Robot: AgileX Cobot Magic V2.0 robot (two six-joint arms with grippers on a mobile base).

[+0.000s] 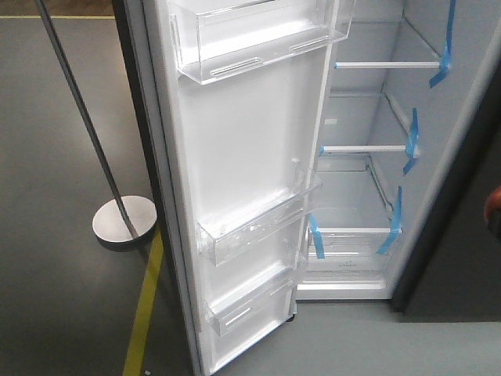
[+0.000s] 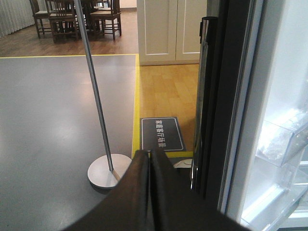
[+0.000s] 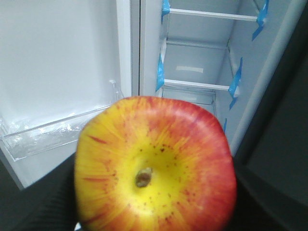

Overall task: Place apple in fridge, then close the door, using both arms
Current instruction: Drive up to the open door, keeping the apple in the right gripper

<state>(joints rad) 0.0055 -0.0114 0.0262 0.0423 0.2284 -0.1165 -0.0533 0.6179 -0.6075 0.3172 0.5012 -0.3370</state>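
Your right gripper pinches apple, held facing open fridge, not yet inside. Left gripper pressed together, empty, parked beside door outer edge, likely so you can push it shut.

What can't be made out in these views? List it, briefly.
Apple: cut off by front view's right edge, only a red sliver shows.
Fridge lower shelves: right wrist view, apple blocks them.
Floor sign lettering: left wrist view, too small.
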